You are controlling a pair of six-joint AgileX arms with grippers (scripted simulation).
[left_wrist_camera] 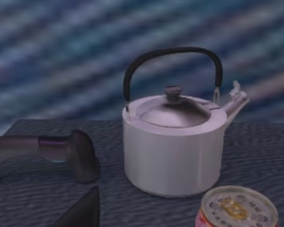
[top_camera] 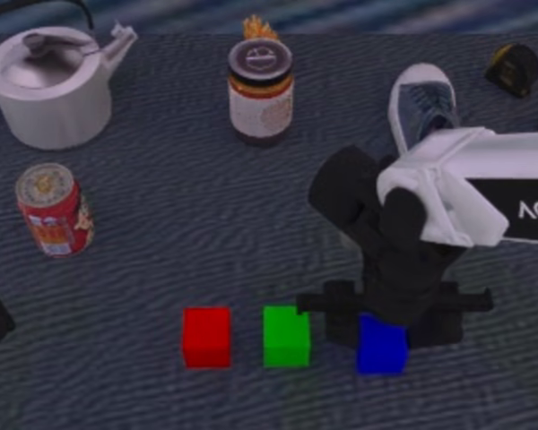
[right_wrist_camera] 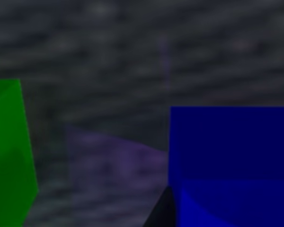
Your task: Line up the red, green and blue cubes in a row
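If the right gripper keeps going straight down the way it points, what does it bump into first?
Probably the blue cube. The right gripper sits right over it in the top view, and the cube fills the right wrist view close up. Whether they already touch, I cannot tell.

Narrow gap between green cube (top_camera: 286, 336) and blue cube (top_camera: 381, 345)

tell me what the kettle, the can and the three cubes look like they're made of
Kettle: pale brushed-looking metal with soft sheen, dark handle, probably plastic or rubber. Can: thin metal by its silvery ring-pull top, red printed label. Red cube, green cube and blue cube: flat matte colour, no grain or shine, perhaps plastic or painted wood; the look leaves it open.
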